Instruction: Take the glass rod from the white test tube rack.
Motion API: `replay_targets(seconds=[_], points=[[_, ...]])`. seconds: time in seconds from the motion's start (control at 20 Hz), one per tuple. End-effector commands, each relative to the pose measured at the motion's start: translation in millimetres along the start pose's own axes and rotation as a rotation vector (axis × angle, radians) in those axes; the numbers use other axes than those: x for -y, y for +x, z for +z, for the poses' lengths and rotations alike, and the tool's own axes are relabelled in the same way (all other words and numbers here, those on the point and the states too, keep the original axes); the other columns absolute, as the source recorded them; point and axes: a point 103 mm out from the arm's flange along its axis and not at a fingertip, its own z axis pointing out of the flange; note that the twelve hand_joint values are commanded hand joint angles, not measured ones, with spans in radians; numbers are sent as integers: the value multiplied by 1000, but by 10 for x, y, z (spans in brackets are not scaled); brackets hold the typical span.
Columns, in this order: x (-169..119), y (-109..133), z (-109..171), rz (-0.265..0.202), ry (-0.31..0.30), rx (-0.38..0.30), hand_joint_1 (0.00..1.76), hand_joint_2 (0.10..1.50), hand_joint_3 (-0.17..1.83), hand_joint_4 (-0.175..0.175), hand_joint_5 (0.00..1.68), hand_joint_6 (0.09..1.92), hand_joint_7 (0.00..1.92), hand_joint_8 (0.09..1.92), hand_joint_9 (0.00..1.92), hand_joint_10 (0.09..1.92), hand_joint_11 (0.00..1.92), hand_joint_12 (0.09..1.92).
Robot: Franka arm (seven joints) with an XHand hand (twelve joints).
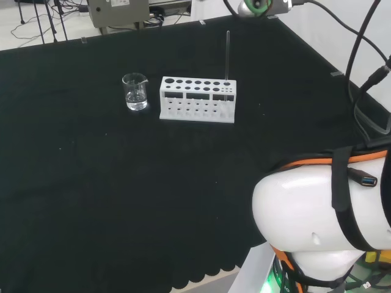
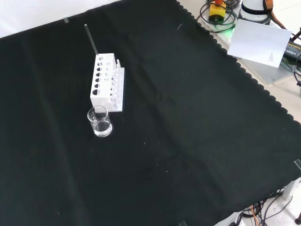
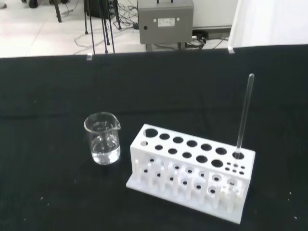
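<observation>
A white test tube rack [image 1: 197, 99] [image 2: 107, 83] [image 3: 190, 171] stands on the black cloth. A clear glass rod [image 1: 228, 56] [image 2: 91, 40] [image 3: 244, 114] stands upright in a hole at the rack's right end in the head view, its far end in the front view. Nothing touches the rod or the rack.
A small glass beaker [image 1: 135, 91] [image 2: 99, 121] [image 3: 102, 138] with a little clear liquid stands just left of the rack in the head view, nearer than it in the front view. The arm's white link [image 1: 324, 207] sits at the head view's lower right. A grey box [image 3: 165, 21] stands on the floor beyond the bench.
</observation>
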Motion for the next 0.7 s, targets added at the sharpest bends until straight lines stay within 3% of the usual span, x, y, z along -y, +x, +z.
replay_targets(seconds=[0.05,0.2,0.25,0.3,0.35,0.7], points=[[-396,-292,120,30,9,-27,555,934,428,-134,4,87,0,594,29,909,0,1397],[-560,-396,132,60,19,-8,555,931,436,-136,9,87,0,639,89,929,54,1435],[-625,-369,138,69,20,-3,556,930,439,-137,11,87,0,658,109,932,79,1435],[-802,-192,163,84,36,19,557,928,443,-137,14,87,0,681,135,935,107,1435],[-887,-187,172,73,23,8,557,927,446,-138,18,87,0,702,159,935,138,1433],[-1265,-565,204,89,15,-20,561,919,459,-142,34,87,0,783,233,935,213,1427]])
